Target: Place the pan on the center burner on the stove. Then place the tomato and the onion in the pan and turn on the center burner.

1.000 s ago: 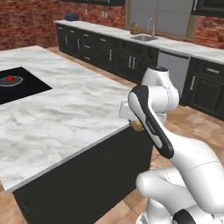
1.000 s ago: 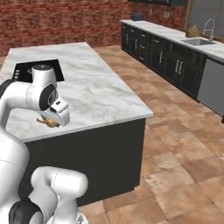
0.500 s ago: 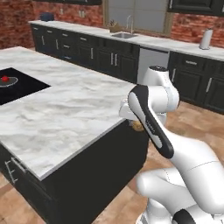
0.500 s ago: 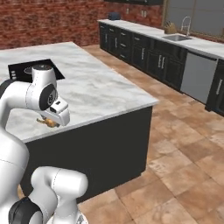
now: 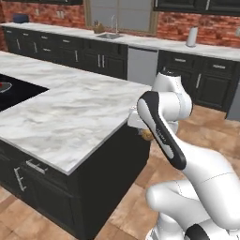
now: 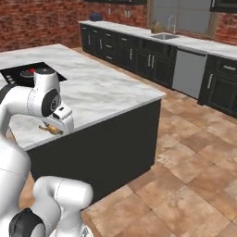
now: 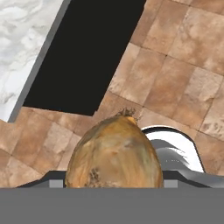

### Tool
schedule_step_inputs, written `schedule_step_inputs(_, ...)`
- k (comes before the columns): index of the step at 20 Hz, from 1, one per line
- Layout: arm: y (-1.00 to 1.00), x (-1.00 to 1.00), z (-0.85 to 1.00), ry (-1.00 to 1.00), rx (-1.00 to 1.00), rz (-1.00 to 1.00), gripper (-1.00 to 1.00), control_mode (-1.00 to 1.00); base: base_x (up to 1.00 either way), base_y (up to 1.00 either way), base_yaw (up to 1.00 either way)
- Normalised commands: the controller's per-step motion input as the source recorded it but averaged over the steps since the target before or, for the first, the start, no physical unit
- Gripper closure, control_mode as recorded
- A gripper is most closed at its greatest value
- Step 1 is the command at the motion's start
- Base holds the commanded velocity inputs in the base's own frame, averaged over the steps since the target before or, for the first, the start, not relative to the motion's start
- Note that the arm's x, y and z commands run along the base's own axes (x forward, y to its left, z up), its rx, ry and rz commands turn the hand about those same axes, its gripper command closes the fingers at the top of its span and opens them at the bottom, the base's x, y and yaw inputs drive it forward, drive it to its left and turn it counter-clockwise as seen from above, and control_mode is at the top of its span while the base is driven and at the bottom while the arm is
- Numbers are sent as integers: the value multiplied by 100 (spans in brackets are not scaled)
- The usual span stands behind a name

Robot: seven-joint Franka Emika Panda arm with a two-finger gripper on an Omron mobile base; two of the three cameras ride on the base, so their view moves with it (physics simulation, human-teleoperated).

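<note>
Right now I see the onion (image 7: pixel 114 152) large at the bottom centre of the hand view, its pointed tip up, pinned in my end effector (image 7: pixel 114 181); the jaws are spread around the bulb and clamped on it. In the left base view the onion (image 5: pixel 147 135) peeks out as a tan lump at mid-frame, just past the corner of the marble desk (image 5: pixel 70 112), tucked under the white wrist. In the right base view it (image 6: pixel 52 129) hangs at centre left below the wrist, in front of the desk (image 6: pixel 106 88) edge.

Below the onion in the hand view lie brown floor tiles (image 7: pixel 175 65) and the dark side of the island. The stove (image 5: pixel 16 91) sits at the left edge of the left base view, with the tomato (image 5: pixel 3 86) on it as a red spot. In the right base view the stove (image 6: pixel 18 73) is at upper left, with the tomato (image 6: pixel 28 72) as a red dot just behind the arm's shoulder.
</note>
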Motion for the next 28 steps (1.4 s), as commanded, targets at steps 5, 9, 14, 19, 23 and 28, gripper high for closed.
schedule_step_inputs(5,0,0,0,0,0,0,100,100,-39,70,-31)
schedule_step_inputs(9,0,0,0,0,0,0,100,100,-35,75,-31)
schedule_step_inputs(14,0,0,0,0,0,0,100,100,-25,87,-30)
schedule_step_inputs(19,0,0,0,0,0,0,100,100,-19,93,-30)
schedule_step_inputs(23,0,0,0,0,0,0,100,100,-16,95,-30)
schedule_step_inputs(28,0,0,0,0,0,0,100,100,-17,93,-30)
